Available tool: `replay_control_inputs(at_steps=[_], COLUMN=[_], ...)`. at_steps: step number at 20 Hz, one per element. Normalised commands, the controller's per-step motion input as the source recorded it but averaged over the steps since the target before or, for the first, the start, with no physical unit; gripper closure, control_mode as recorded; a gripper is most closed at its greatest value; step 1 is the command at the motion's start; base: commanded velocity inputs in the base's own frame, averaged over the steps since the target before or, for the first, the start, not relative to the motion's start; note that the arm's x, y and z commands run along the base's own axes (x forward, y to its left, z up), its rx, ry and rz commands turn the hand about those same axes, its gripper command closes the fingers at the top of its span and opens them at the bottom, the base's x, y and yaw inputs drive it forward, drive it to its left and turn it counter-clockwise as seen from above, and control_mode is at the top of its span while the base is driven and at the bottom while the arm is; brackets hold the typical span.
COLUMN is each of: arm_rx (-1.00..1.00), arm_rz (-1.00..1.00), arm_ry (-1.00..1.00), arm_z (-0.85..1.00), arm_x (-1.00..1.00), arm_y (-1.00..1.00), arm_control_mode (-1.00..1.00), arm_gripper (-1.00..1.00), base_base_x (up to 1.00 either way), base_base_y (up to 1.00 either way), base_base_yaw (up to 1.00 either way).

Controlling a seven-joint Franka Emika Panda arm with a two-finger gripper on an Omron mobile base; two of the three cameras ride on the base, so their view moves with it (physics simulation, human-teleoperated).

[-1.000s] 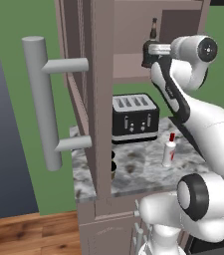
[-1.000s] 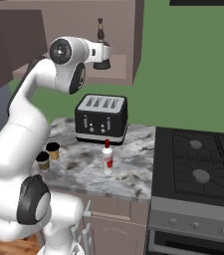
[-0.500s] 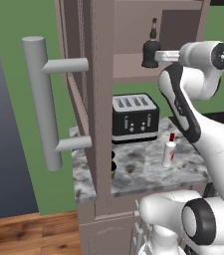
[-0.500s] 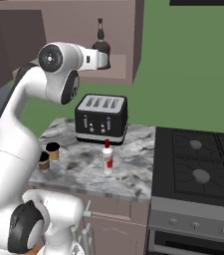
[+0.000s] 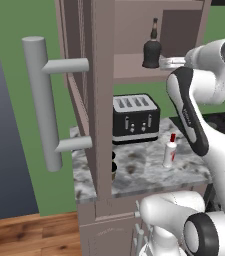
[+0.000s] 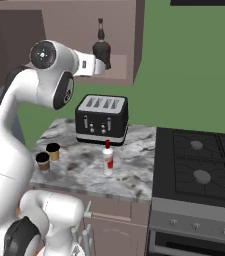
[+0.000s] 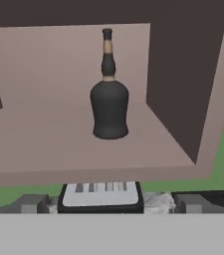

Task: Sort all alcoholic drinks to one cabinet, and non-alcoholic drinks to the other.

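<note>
The squat black bottle (image 5: 152,49) (image 6: 102,47) (image 7: 109,107) stands upright on the shelf (image 7: 49,144) of the open wall cabinet (image 5: 129,70). My gripper (image 5: 160,62) (image 6: 105,65) (image 7: 111,204) is open and empty. It sits just in front of the shelf edge, short of the bottle and not touching it. The slim white bottle with a red cap (image 5: 170,150) (image 6: 107,158) stands on the marble counter (image 6: 79,170) in front of the toaster. Two small tan cups (image 6: 53,151) (image 6: 43,161) stand at the counter's left end. The other cabinet is out of view.
The cabinet door with its thick grey bar handle (image 5: 44,100) stands swung open at the left. A black four-slot toaster (image 5: 134,117) (image 6: 101,120) sits under the shelf at the back of the counter. A stove (image 6: 199,165) adjoins the counter on the right.
My hand has drawn back from around the black bottle toward the shelf's front edge, and the arm has swung round. The bottle stays upright on the shelf.
</note>
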Motion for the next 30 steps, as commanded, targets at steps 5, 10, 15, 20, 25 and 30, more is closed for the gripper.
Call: replay_control_inputs(at_steps=[5,10,15,20,25,30], arm_rx=[0.0,0.0,0.0,0.0,0.0,0.0], arm_rz=[0.03,0.03,0.03,0.03,0.03,0.03], arm_ry=[0.12,0.15,0.14,0.14,0.05,0.0], arm_z=[-0.29,-0.37,-0.31,-0.26,-0.35,-0.41], arm_x=[-0.33,-0.34,-0.24,-0.12,-0.01,-0.02], arm_y=[0.0,0.0,0.0,-0.01,-0.05,-0.05], arm_control_mode=[-1.0,-1.0,-1.0,-1.0,-1.0,-1.0], arm_gripper=[-1.0,-1.0,-1.0,-1.0,-1.0,-1.0], base_base_x=[0.0,0.0,0.0,0.0,0.0,0.0], base_base_y=[0.0,0.0,0.0,0.0,0.0,0.0], base_base_yaw=[0.0,0.0,0.0,0.0,0.0,0.0])
